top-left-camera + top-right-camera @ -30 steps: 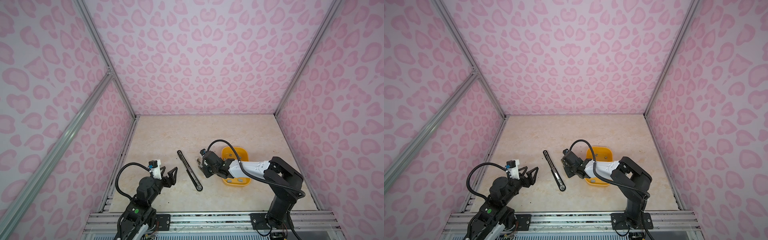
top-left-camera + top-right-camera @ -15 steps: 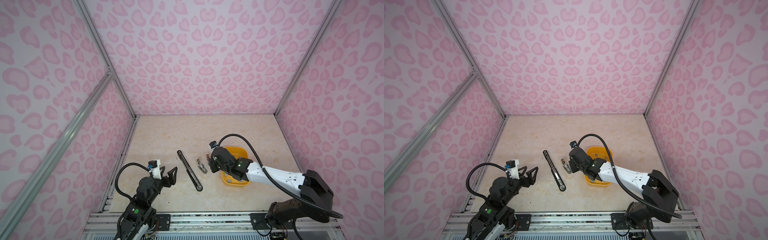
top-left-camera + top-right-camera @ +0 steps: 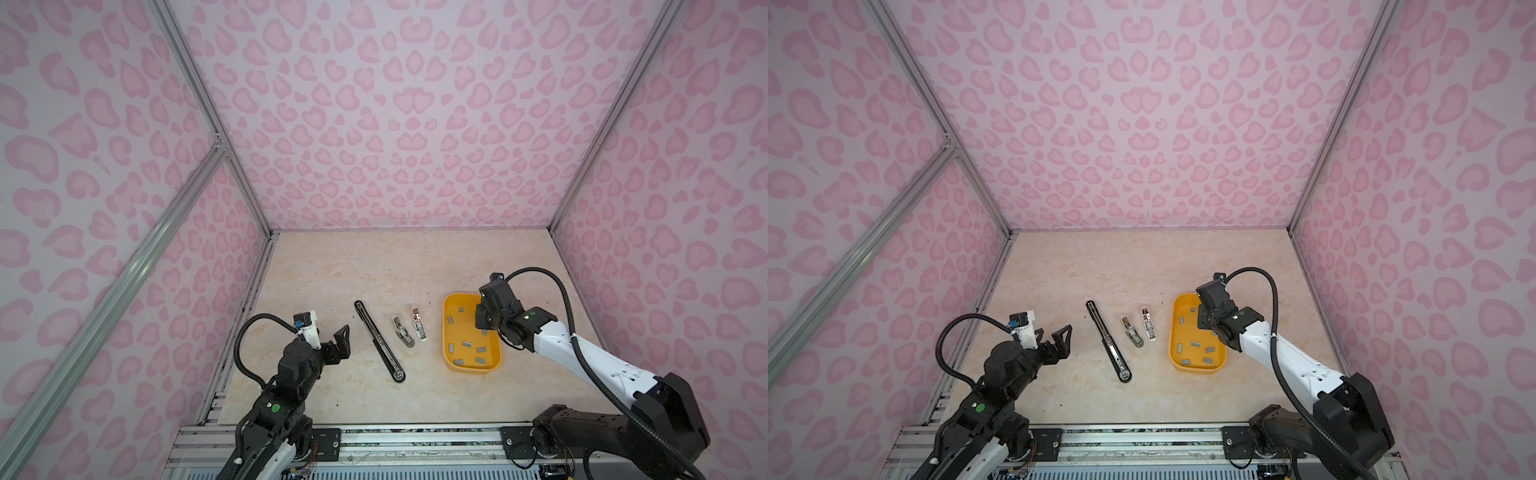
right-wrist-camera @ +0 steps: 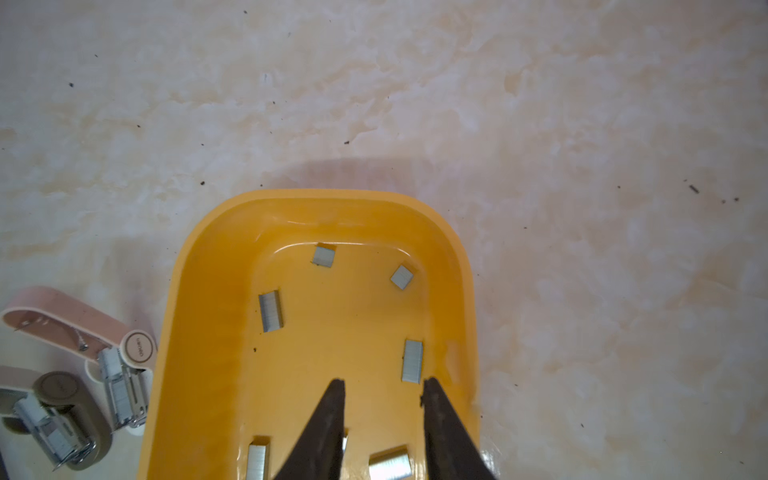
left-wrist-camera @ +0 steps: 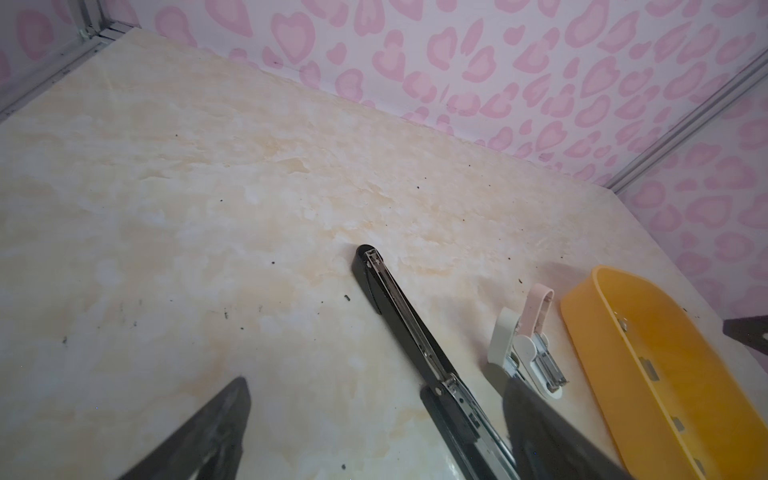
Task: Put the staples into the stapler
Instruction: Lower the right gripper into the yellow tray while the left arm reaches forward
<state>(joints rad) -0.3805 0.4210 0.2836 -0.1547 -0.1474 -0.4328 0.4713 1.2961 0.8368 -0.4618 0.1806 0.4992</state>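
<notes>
Several staples (image 4: pixel 270 311) lie loose as short grey strips in a yellow tray (image 3: pixel 446 332). My right gripper (image 4: pixel 384 384) hangs over the tray's right part, jaws a little apart with nothing between them, one strip (image 4: pixel 412 360) just beyond a tip. Left of the tray lie three staplers, all folded open. They are a long black stapler (image 3: pixel 378 340), a small grey-beige one (image 3: pixel 403 331) and a small pink one (image 3: pixel 419 324). My left gripper (image 3: pixel 330 338) stands wide open and empty, left of the black stapler and above the table.
The tray (image 3: pixel 1173 340) sits close to the pink stapler (image 3: pixel 1148 324). Pink patterned walls with metal rails close in the marble tabletop on three sides. Both arm bases stand at the near edge.
The right gripper has left the small staplers and moved right, over the tray. The small staplers now show fully. The left gripper has opened wider in place.
</notes>
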